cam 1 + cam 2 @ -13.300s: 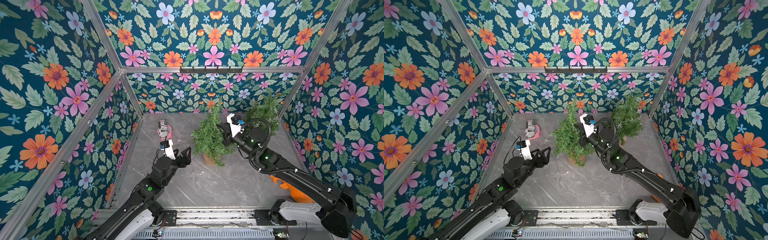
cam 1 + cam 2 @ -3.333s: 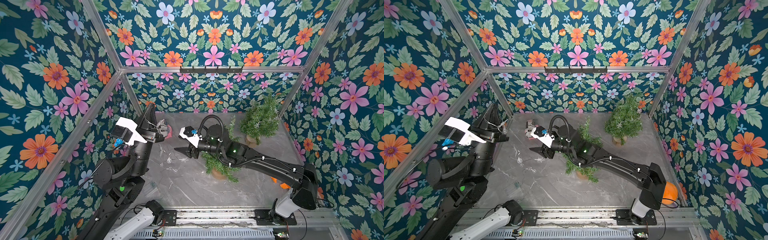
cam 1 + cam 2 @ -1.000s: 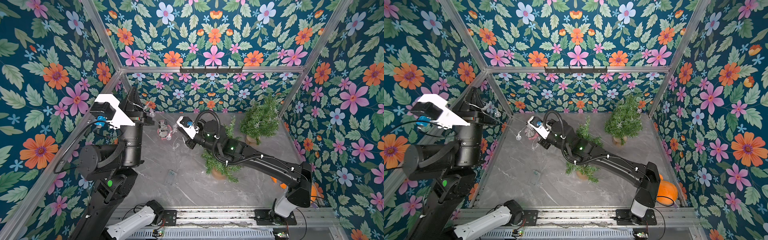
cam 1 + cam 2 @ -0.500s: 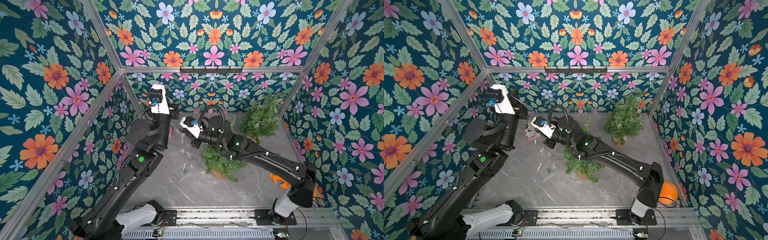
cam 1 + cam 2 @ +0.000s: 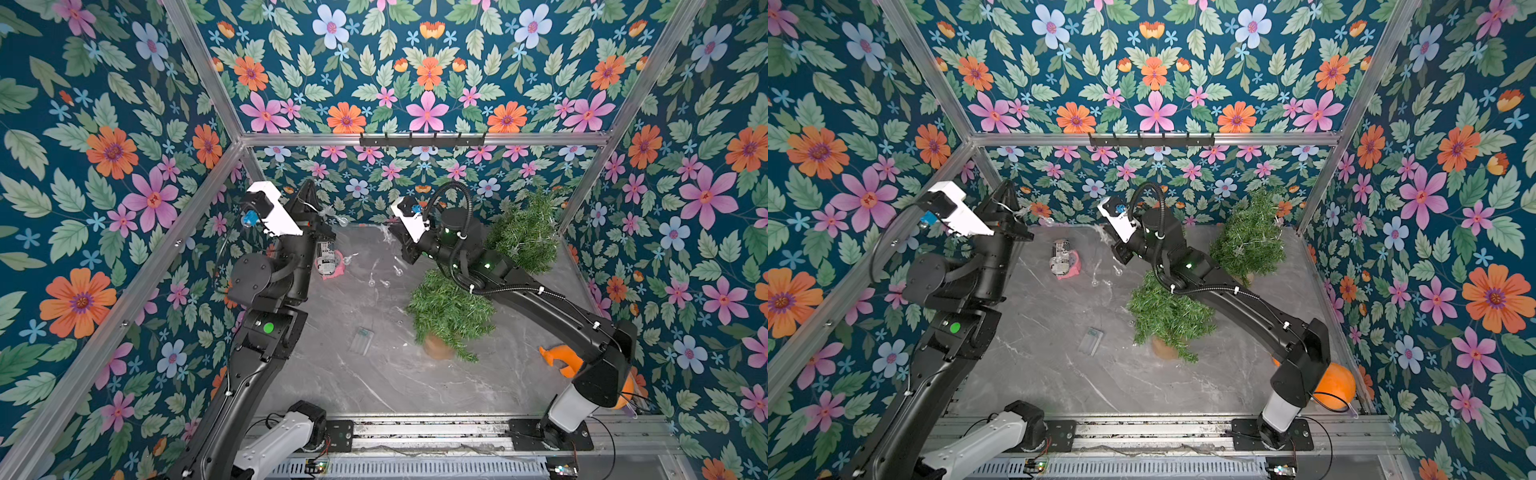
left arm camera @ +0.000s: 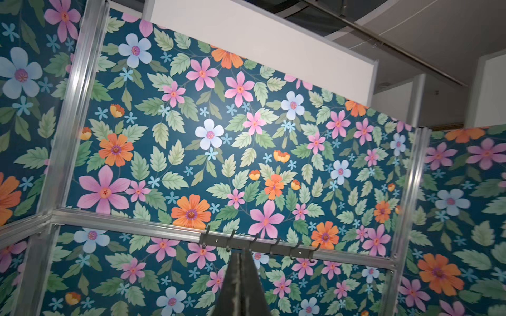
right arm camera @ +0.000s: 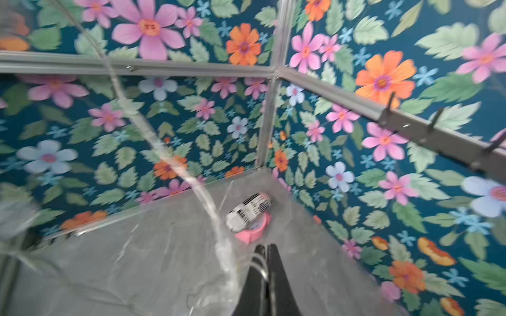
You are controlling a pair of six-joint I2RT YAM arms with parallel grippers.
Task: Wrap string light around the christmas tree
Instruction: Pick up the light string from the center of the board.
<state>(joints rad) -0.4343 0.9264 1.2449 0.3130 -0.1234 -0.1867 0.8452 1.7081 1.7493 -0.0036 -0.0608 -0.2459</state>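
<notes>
In both top views the arms are raised at the back of the table with the string light (image 5: 332,214) slung between them. The left gripper (image 5: 310,188) stands fingers-up near the left wall, jaws pressed together, and the wire crosses its fingers, so I take it to be pinching one end. The right gripper (image 5: 394,237), closed as well, seems to hold a point further along. The held stretch slopes down from left to right, and a looser length of small clear lights droops from the right gripper toward the table. I'd guess they hold it high and apart to keep it untangled before it goes to the christmas tree (image 5: 449,309), standing in its pot under the right arm.

The left wrist view shows its fingers (image 6: 235,287) shut tight, aimed up at the hook rail (image 6: 257,243); no wire shows there.

The right wrist view is blurred. Its closed fingers (image 7: 276,273) have silvery wire looped over them, and the strand climbs away above a pink holder (image 7: 253,232)
</notes>
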